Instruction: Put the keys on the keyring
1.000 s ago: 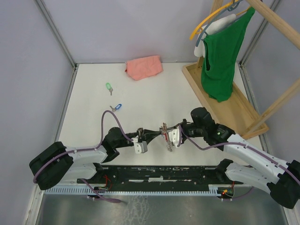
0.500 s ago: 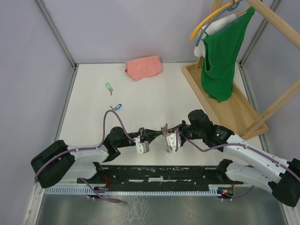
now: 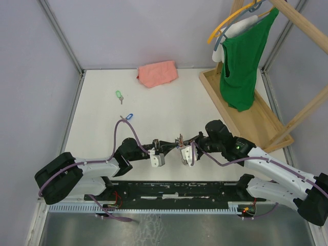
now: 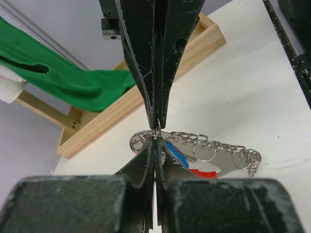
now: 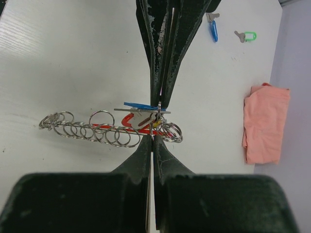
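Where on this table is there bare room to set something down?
Bare: the middle stretch between cloth, wooden tray and blue key. Also the far left corner beyond the green key. Crowded: near centre, where left gripper and right gripper pinch the keyring.

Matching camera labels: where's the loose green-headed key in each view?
Top external: the green-headed key lies upper left, below-left of the pink cloth.
Left wrist: not in it.
Right wrist: top right, just right of the blue-headed key.
Shared landmark: the keyring bunch, seen in all three views, centre of each wrist picture.
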Motion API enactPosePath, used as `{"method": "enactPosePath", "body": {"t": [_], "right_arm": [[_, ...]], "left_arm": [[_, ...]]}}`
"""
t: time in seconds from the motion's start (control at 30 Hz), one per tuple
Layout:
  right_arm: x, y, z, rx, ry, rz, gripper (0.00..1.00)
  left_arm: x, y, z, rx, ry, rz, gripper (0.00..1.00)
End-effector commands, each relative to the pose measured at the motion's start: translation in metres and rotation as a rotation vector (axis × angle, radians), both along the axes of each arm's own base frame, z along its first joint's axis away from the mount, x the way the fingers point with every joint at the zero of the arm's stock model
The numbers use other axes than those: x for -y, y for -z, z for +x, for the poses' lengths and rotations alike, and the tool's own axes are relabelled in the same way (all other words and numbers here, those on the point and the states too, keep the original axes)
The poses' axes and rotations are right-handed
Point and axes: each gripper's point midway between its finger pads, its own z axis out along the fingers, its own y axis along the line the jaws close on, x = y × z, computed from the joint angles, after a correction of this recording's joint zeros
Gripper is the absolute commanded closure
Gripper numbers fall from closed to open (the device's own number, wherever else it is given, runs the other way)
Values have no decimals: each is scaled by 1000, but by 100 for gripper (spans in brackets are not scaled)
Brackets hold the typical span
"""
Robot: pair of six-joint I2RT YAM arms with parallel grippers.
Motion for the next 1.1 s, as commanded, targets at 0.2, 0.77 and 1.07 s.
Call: {"method": "enactPosePath", "body": {"t": [0.2,0.77,1.07], "right_arm": [[-11,-43,9,91,8,116,99],[-10,-43,10,92,18,123,99],[-9,-42,11,93,29,118,99]], "left_arm": [[6,-21,7,75,-13,-36,97],[4,-24,15,32,-63,-40,97],[1,-30,14,34,-70,-57,97]]}}
